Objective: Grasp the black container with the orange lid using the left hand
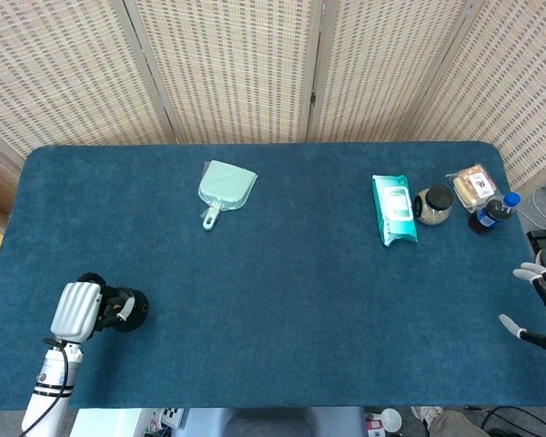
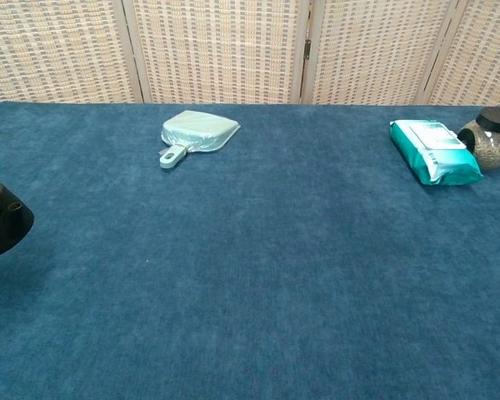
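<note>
The black container point(image 1: 129, 308) is held above the table near the front left corner of the blue cloth point(image 1: 291, 300). My left hand point(image 1: 77, 309) grips it, fingers wrapped around its left end. The orange lid does not show. In the chest view only the container's dark round end point(image 2: 2, 229) pokes in at the left edge, and the hand itself is almost wholly out of frame. My right hand point(image 1: 541, 305) hovers at the table's right edge with its fingers spread and nothing in them.
A mint dustpan point(image 1: 225, 189) lies at the back left. At the back right are a teal wipes pack point(image 1: 394, 208), a black-lidded jar point(image 1: 433, 205), a snack packet point(image 1: 474, 187) and a blue-capped bottle point(image 1: 494, 214).
</note>
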Robot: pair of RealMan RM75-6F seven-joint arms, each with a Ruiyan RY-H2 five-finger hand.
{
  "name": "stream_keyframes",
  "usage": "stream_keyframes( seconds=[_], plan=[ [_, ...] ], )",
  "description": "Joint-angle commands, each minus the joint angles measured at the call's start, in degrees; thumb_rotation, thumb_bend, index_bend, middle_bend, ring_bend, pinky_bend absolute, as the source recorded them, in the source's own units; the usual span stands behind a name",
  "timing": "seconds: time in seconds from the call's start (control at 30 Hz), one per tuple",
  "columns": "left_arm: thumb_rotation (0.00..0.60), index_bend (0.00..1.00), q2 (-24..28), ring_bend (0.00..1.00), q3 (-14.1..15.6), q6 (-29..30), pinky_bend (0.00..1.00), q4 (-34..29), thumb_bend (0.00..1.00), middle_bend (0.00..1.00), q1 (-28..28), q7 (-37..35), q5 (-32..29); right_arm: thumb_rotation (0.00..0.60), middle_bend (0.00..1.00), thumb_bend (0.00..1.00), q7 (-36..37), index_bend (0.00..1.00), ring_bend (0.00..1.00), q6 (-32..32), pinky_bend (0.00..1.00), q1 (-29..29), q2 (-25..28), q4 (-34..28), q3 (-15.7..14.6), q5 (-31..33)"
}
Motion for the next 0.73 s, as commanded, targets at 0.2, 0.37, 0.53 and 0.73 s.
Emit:
stream_keyframes(
  seconds=[0.2, 0.37, 0.53, 0.73],
  plan=[
    [0.575, 1.00, 0.1, 0.92, 0.2, 0.3, 0.39, 0.4, 0.34, 1.00, 0.1, 0.9, 0.3, 0.600, 0.26, 0.10, 0.0, 0.30, 0.09, -0.6, 0.15, 0.6, -0.1, 0.0, 0.1, -0.3],
    [0.574, 1.00, 0.1, 0.92, 0.2, 0.3, 0.39, 0.5, 0.34, 1.00, 0.2, 0.8, 0.2, 0.600, 0.26, 0.10, -0.2, 0.30, 0.09, -0.7, 0.15, 0.7, -0.1, -0.2, 0.0, -0.3],
    [0.574, 1.00, 0.0, 0.92, 0.3, -0.1, 0.39, 0.8, 0.34, 1.00, 0.1, 0.7, 0.2, 0.600, 0.26, 0.10, -0.4, 0.30, 0.09, -0.5, 0.15, 0.6, 0.0, -0.5, 0.0, -0.3],
    [0.576, 1.00, -0.2, 0.92, 0.4, -0.1, 0.39, 1.1, 0.34, 1.00, 0.1, 0.4, 0.2, 0.600, 0.26, 0.10, -0.7, 0.30, 0.09, -0.4, 0.15, 0.4, 0.3, -1.0, -0.2, -0.3]
  ],
)
